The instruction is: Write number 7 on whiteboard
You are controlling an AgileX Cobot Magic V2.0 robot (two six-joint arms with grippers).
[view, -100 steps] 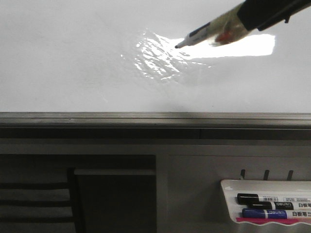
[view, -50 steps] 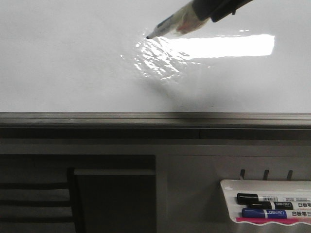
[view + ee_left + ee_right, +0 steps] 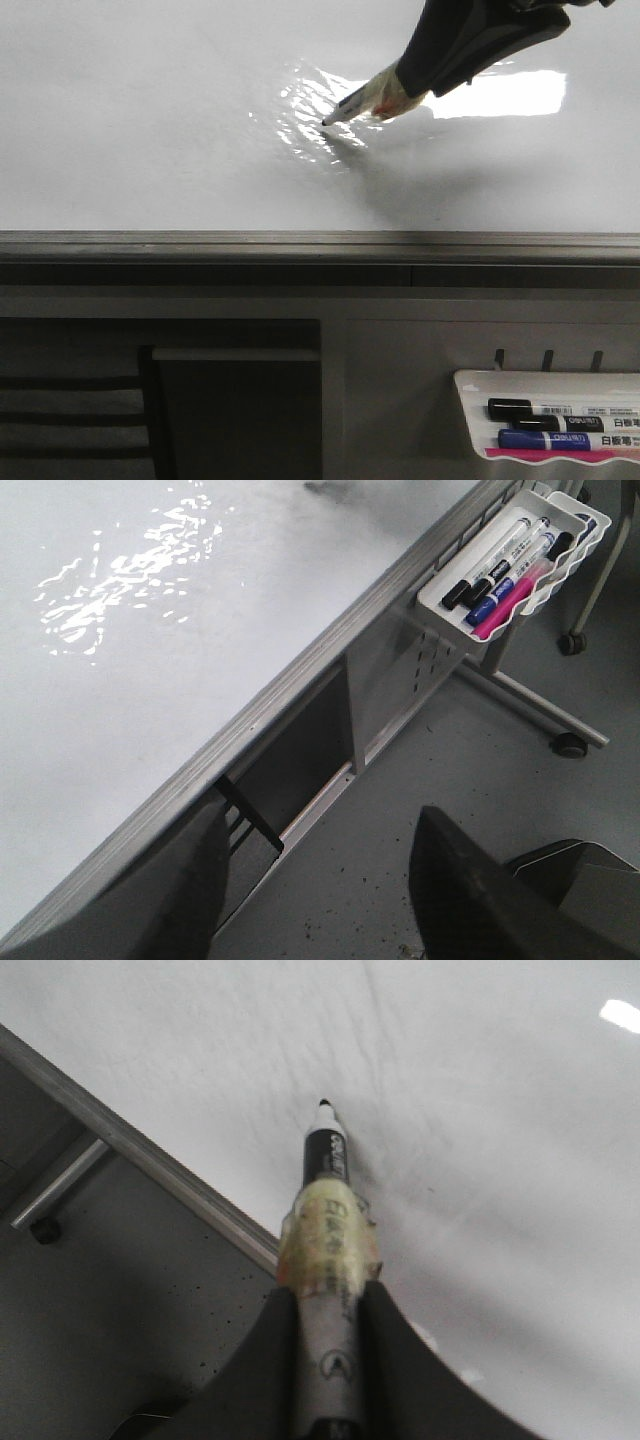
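Since 0.5 s ago the marker (image 3: 362,101) dropped lower w/ more of the right tool (image 3: 327,1305) in view, jaws clamped on its taped barrel. Nearest, the tray (image 3: 470,415) of spare pens; left tool (image 3: 310,880) spread wide, holding nothing. Farther, tip meets the whiteboard (image 3: 150,120), prob. touching; no 7 visible.

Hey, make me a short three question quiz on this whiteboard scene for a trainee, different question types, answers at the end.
1. True or false: the right gripper is shut on the marker.
2. Multiple choice: the marker tray sits A) on the whiteboard, B) below its frame at front right, C) in the left gripper.
3. Fill in: no stroke of the number 7 is ___ yet.

Key: 1 true. 2 B. 3 visible.
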